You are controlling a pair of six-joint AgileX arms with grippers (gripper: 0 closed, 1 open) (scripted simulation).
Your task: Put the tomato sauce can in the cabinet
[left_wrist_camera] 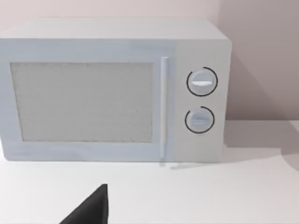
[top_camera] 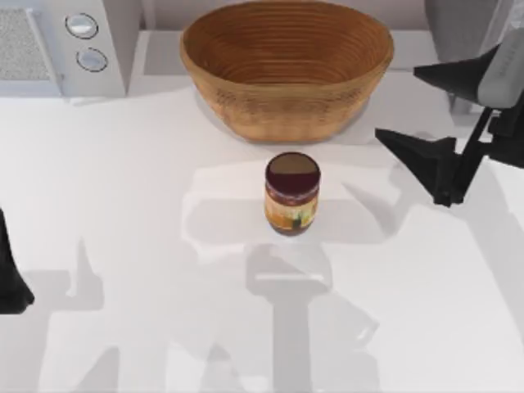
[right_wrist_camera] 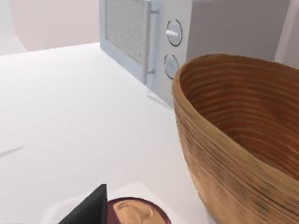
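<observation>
While its two dark fingers (top_camera: 417, 147) stand spread wide and hold nothing, the right end effector (top_camera: 409, 110) hangs to the right of the tomato sauce can (top_camera: 292, 195), well apart from it and pointing toward it. That can stands upright on the white tabletop (top_camera: 123, 270), just in front of the woven basket (top_camera: 286, 61) and free on every side. I judge it stiff and fairly light (a small metal cylinder, smooth and likely a bit slippery on its label), so the sound hold is across the round body at mid-height, fingers on opposite sides, not on the dark lid. Left of the can, at the tabletop's edge, the left end effector (top_camera: 12, 278) sits parked. Beyond the basket's left side stands a white microwave (left_wrist_camera: 117, 88) with two knobs.
</observation>
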